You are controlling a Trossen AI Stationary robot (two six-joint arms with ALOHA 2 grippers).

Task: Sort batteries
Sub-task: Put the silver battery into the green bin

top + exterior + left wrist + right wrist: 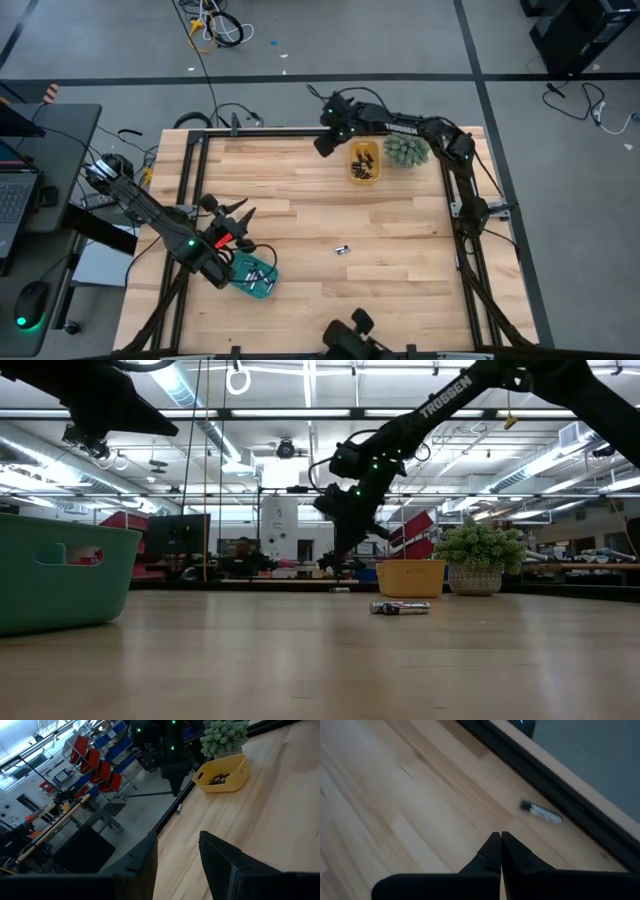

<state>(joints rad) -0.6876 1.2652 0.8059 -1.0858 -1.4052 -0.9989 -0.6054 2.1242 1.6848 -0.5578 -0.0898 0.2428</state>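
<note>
Batteries (364,164) in yellow tray (364,178), green tray (252,277)

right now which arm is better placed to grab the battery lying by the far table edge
Right. The right gripper, shut, hovers over the wood just short of that battery near the far edge. The left gripper, open, is across the table above the green bin.
</note>
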